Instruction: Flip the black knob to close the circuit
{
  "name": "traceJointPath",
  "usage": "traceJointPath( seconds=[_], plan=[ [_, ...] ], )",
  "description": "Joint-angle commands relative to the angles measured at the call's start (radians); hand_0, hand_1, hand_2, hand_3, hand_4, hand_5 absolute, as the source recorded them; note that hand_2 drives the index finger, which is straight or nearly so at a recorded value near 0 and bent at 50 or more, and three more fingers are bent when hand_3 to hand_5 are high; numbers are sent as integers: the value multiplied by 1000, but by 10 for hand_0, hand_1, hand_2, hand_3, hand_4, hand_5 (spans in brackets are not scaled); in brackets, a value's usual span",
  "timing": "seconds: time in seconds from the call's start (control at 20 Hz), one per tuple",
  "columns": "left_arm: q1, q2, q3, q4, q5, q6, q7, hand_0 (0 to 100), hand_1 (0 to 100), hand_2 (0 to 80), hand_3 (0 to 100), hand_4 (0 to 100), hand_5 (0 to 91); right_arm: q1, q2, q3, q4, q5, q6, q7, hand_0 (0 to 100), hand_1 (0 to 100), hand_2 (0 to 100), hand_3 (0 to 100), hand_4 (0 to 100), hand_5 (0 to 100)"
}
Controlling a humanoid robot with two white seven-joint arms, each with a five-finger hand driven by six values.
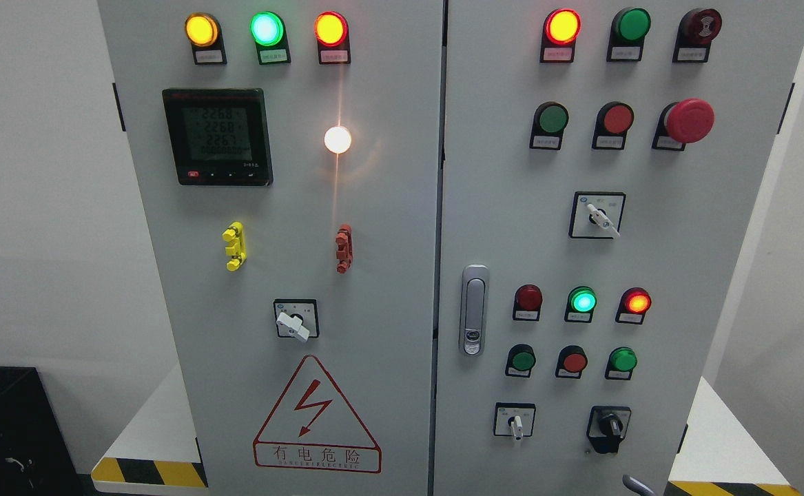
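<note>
Head view: black knob point(609, 425) lower right on cabinet; warning triangle point(317, 415) reads 有电危险; hand state can't tell

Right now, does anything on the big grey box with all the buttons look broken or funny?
Nothing looks broken. The grey metal cabinet has its lamps, buttons and switches in tidy rows. The round white lamp glares into a vertical streak, likely just camera flare. The black rotary knob looks intact. A robot fingertip peeks in below it.
</note>
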Motion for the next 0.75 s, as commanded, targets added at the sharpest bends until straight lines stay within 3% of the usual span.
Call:
traceJointPath(
  seconds=[0.0,0.2,0.7],
  plan=[
    [23,0,0,-29,0,0,0,120,556,0,0,0,0,15,-1,-16,1,-108,-16,16,0,27,41,162,109,0],
    [23,0,0,-29,0,0,0,120,556,0,0,0,0,17,-1,-16,6,-132,-16,18,0,13,12,109,38,0],
    [23,0,0,-29,0,0,0,120,556,0,0,0,0,18,-1,-16,6,-148,-31,19,0,0,0,86,3,0]
  ],
)
